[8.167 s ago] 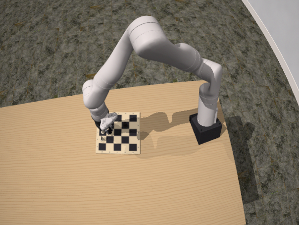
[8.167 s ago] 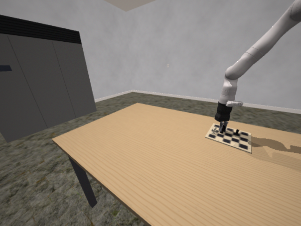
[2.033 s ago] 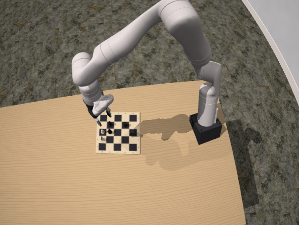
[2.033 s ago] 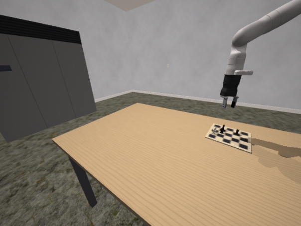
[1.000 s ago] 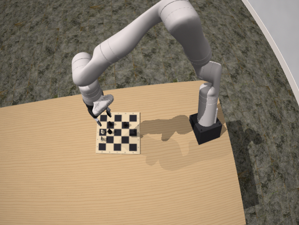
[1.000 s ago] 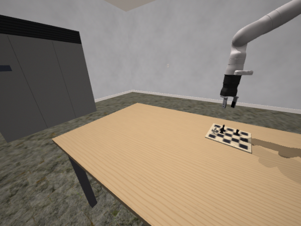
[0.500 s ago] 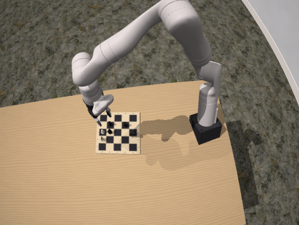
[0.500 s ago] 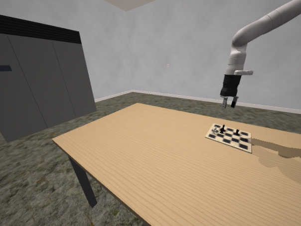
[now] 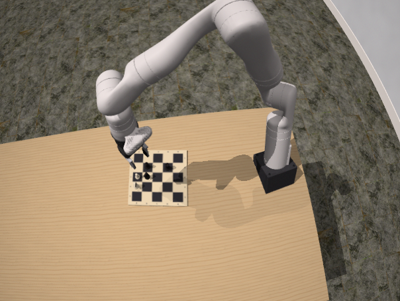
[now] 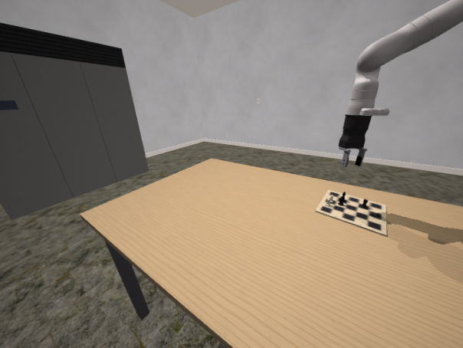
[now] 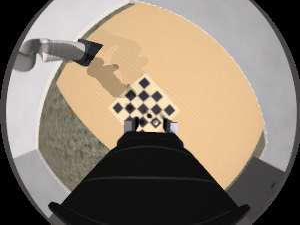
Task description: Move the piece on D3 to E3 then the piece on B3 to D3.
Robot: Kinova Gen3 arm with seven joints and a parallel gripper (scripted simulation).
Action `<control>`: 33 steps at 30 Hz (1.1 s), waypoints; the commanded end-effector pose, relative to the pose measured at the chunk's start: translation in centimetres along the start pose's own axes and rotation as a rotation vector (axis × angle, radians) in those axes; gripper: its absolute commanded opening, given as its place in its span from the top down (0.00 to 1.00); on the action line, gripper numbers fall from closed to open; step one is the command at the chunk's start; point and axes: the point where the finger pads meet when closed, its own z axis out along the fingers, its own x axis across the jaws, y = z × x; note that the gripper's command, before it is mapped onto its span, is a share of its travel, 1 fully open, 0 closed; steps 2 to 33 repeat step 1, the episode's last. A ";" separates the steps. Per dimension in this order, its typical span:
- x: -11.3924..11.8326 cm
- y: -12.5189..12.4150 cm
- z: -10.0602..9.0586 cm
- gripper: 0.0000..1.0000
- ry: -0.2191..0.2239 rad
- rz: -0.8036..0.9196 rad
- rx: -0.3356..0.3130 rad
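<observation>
Smooth, wood-grained table [image 9: 83, 239] [image 10: 245, 245] [image 11: 200, 79].

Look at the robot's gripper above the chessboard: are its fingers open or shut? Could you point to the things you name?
Open. In the exterior view, the gripper's [image 9: 139, 160] [image 10: 352, 165] [image 11: 151, 126] two fingers stand well apart, with nothing between them.
</observation>
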 end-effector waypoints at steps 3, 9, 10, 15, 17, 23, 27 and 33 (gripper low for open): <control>-0.1 0.1 -0.3 0.00 -0.001 0.007 -0.001; -0.1 0.1 -0.3 0.00 -0.001 0.007 -0.001; -0.1 0.1 -0.3 0.00 -0.001 0.007 -0.001; -0.1 0.1 -0.3 0.00 -0.001 0.007 -0.001; -0.1 0.1 -0.3 0.00 -0.001 0.007 -0.001; -0.1 0.1 -0.3 0.00 -0.001 0.007 -0.001; -0.1 0.1 -0.3 0.00 -0.001 0.007 -0.001; -0.1 0.1 -0.3 0.00 -0.001 0.007 -0.001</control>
